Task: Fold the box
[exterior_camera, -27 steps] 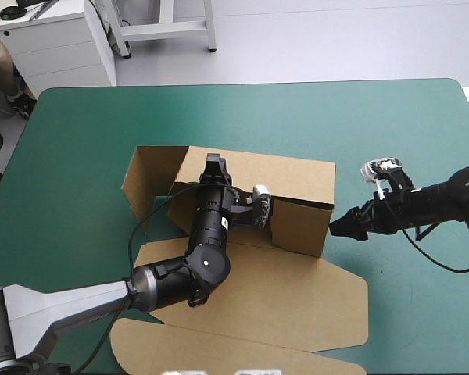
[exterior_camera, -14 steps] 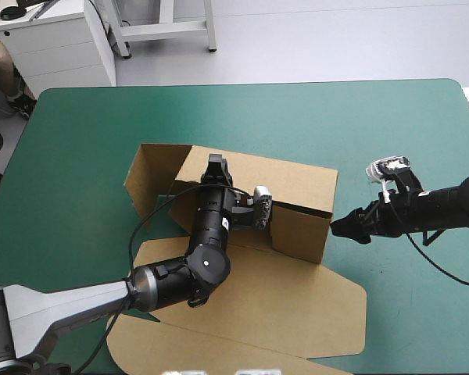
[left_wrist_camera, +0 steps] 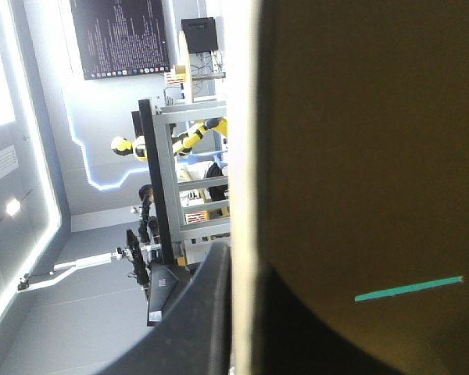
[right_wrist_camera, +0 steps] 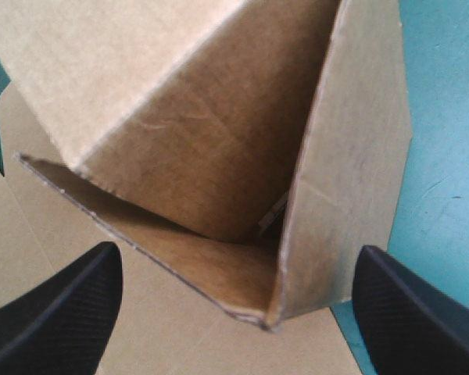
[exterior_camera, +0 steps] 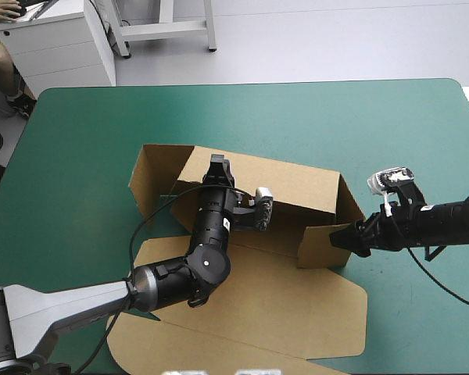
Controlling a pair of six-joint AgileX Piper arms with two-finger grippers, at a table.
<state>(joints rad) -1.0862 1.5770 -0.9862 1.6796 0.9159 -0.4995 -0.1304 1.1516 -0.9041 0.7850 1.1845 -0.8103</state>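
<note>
Desk: you are looking down on a teal-green desk (exterior_camera: 297,117) filling most of the high view, with the brown box (exterior_camera: 289,301) sitting near its middle, toward the near edge.

Box: it is standing half-formed. Its long back wall (exterior_camera: 297,181) is rising upright, a side flap is angling out at each end, and a broad flat panel is lying on the desk on the near side.

Left claw, high view: your left claw (exterior_camera: 216,166) is reaching over the flat panel to the top of the back wall. From above you are not seeing how its fingers are standing.

Left claw, wrist view: this view is giving you what the high view is hiding. The pale cut edge of the box (left_wrist_camera: 359,141) is running between the two black fingers (left_wrist_camera: 199,320), so the left claw (left_wrist_camera: 242,258) is clamping the board, all but together. Dark board is filling the far side, with one thin teal-green streak (left_wrist_camera: 406,289) crossing it.

Right claw, high view: your right claw (exterior_camera: 345,238) is lying low at the box's right end, pointing at the short front flap.

Right claw, wrist view: only here are you seeing its state. The right claw (right_wrist_camera: 236,251) is gaping wide and gripping nothing. The box corner (right_wrist_camera: 273,312) is sitting between and just ahead of the fingers (right_wrist_camera: 59,312), touching neither, with its inside opening toward you. Bare desk (right_wrist_camera: 445,156) is showing beside it.
</note>
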